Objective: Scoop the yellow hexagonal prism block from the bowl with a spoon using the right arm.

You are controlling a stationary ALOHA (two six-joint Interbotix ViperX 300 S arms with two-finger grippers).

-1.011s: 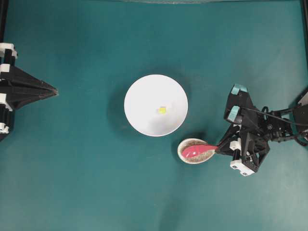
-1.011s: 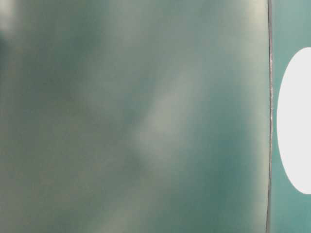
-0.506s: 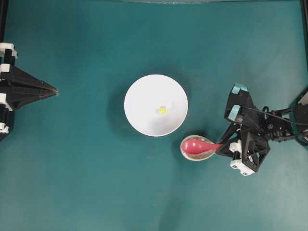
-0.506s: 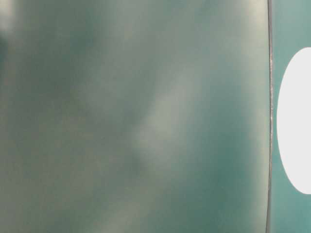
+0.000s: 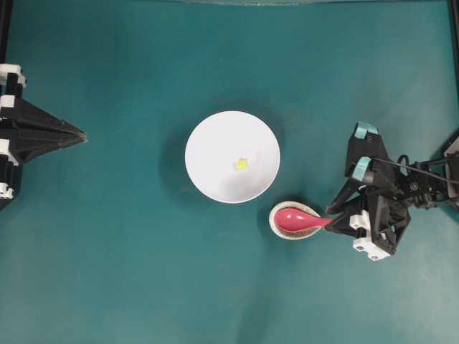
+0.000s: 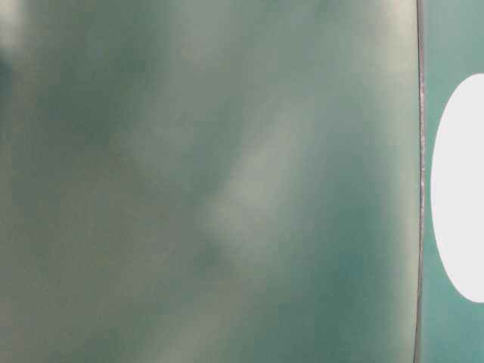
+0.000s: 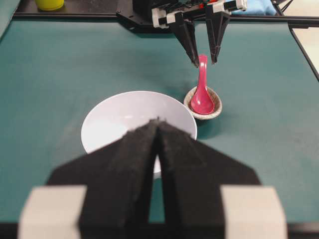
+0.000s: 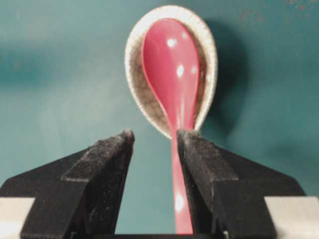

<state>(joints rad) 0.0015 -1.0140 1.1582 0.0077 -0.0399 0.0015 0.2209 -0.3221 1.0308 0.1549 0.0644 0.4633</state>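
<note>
Black fingers of the right pincer (image 8: 154,142) stand parted either side of the spoon (image 8: 174,84) handle; we see a gap at one finger, the other beside the handle. The spoon's scoop lies in the speckled dish (image 5: 294,221) on the teal counter (image 5: 129,272). Just beside it, the bowl (image 5: 215,143) holds the yellow block (image 5: 242,164). The left pincer (image 7: 157,169) sits closed, well apart.

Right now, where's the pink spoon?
In the overhead view the spoon lies right of centre, its scoop in the small speckled dish just below the white bowl, its handle between the right gripper's open fingers.
</note>
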